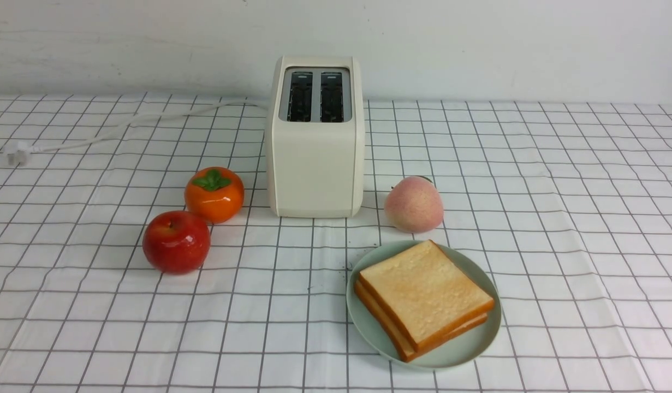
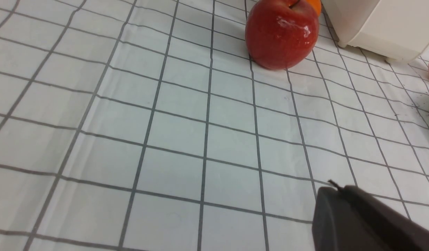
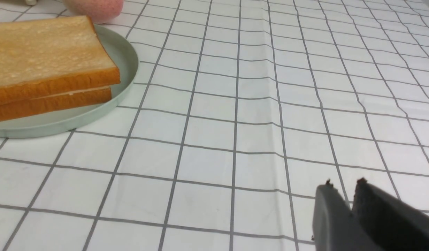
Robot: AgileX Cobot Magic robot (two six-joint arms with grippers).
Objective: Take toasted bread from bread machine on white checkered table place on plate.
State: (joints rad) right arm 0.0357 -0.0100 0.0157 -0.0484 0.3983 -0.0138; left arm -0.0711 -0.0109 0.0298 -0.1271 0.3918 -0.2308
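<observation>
1. 2 slices of toast (image 1: pixel 426 292) lie stacked on the plate (image 1: pixel 363 327); the toaster's (image 1: pixel 316 164) 2 slots look empty. The task seems finished, needing only stillness.
2. Only the wrist views show grippers: left (image 2: pixel 343 195) closed, holding 0 things; right (image 3: pixel 345 195) parted by 1 narrow gap, holding 0.
3. Only the front view shows the plug (image 1: pixel 18 152).

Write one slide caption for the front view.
Two toasted slices stacked on the plate, beside the empty toaster.

The toaster (image 1: pixel 316 164) looks smooth matt plastic around grey metal, perhaps brushed; the apple (image 1: pixel 176 242) is glossy, the peach (image 1: pixel 414 204) matt.
</observation>
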